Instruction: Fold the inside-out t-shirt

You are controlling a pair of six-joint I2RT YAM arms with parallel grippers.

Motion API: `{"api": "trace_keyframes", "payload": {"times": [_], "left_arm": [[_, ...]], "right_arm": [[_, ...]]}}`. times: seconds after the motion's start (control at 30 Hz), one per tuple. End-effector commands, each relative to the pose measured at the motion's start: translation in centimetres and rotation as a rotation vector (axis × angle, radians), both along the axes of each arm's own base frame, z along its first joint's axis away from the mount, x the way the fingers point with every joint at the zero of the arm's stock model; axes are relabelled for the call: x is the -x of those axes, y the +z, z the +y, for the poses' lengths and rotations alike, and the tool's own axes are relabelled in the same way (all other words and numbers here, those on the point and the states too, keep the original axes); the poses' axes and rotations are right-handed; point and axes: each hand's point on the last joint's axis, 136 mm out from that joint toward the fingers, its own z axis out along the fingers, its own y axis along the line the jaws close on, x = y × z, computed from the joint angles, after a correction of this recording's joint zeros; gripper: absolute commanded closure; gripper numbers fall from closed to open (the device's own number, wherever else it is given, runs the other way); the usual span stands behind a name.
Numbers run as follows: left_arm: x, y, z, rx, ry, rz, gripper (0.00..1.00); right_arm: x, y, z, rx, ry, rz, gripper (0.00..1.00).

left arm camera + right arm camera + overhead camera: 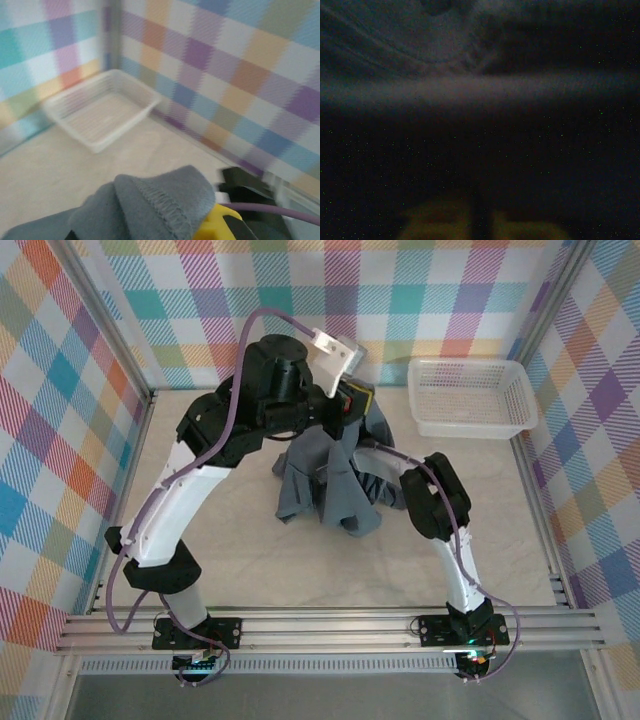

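The left gripper (pixel 358 405) has its fingers (pixel 214 226) pressed together on a hem of the shirt (pixel 300 490). We see the cloth hanging bunched from that pinch, its lower folds reaching the table (pixel 300 570) mid-workspace. The right gripper (pixel 480 220) is still closing, pads nearly together, buried in the folds on the shirt's right side. Whether any cloth is caught between them, we cannot tell. From the left wrist we get the stitched hem draped over the yellow finger, a detail the overhead view loses behind the wrist. At the right wrist the cloth lies dark and blurred, close over the fingers. The basket (pixel 470 428) sits in the far right corner, well apart from the shirt. From above, the left arm's bulk covers the shirt's top.
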Motion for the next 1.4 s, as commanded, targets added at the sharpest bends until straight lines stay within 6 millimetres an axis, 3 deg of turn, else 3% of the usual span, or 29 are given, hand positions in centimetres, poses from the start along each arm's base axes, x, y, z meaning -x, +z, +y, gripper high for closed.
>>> {"api": "trace_keyframes", "payload": {"times": [0.0,0.07,0.13,0.23,0.33,0.43,0.57,0.63,0.7,0.77,0.83,0.87,0.93,1.03,1.1,1.23,1.37], "left_arm": [[-8.1,-2.5,7.1,-0.024,0.37,0.091,1.0],[-11.7,-5.5,10.5,-0.03,0.467,0.187,1.0],[-14.8,-9.9,13.5,-0.071,0.545,0.271,1.0],[-17.1,-17.6,16.7,-0.148,0.633,0.426,1.0],[-17.0,-25.5,18.2,-0.199,0.676,0.583,1.0],[-14.9,-31.8,18.8,-0.234,0.687,0.686,1.0],[-11.9,-36.8,21.3,-0.271,0.753,0.752,1.0],[-10.6,-38.0,22.4,-0.256,0.767,0.801,1.0],[-9.8,-38.0,23.3,-0.211,0.773,0.839,0.82],[-9.5,-35.8,23.8,-0.144,0.764,0.826,0.55],[-9.4,-32.2,23.7,-0.076,0.743,0.773,0.35],[-9.3,-30.0,23.0,-0.031,0.704,0.743,0.27],[-8.7,-26.2,20.5,0.062,0.573,0.702,0.22],[-6.6,-23.1,14.3,0.148,0.273,0.674,0.21],[-6.1,-24.4,12.5,0.1,0.227,0.702,0.21],[-9.3,-30.8,16.6,-0.073,0.543,0.778,0.21],[-11.7,-34.9,19.3,-0.195,0.703,0.775,0.21]], "right_arm": [[3.5,1.6,0.3,-0.076,0.062,0.042,1.0],[4.3,4.5,0.6,-0.154,0.091,-0.014,1.0],[5.1,7.6,0.5,-0.209,0.108,-0.082,1.0],[5.1,12.8,-0.2,-0.274,0.089,-0.209,1.0],[4.3,18.5,-0.8,-0.324,0.061,-0.362,1.0],[2.8,23.2,-1.9,-0.335,-0.004,-0.501,1.0],[0.4,26.7,-4.3,-0.31,-0.124,-0.569,1.0],[-0.1,28.4,-4.8,-0.361,-0.14,-0.587,1.0],[-0.2,29.7,-5.0,-0.395,-0.145,-0.602,1.0],[-0.2,30.7,-5.1,-0.416,-0.145,-0.612,1.0],[-0.2,31.0,-5.1,-0.429,-0.154,-0.608,1.0],[-0.1,31.1,-4.9,-0.441,-0.154,-0.6,1.0],[0.0,31.1,-4.6,-0.463,-0.154,-0.583,1.0],[0.6,31.7,-3.7,-0.526,-0.116,-0.571,1.0],[1.3,32.1,-2.9,-0.579,-0.059,-0.58,1.0],[2.8,30.9,-3.0,-0.574,-0.002,-0.553,1.0],[5.0,28.0,-4.4,-0.535,0.002,-0.498,1.0]]}}
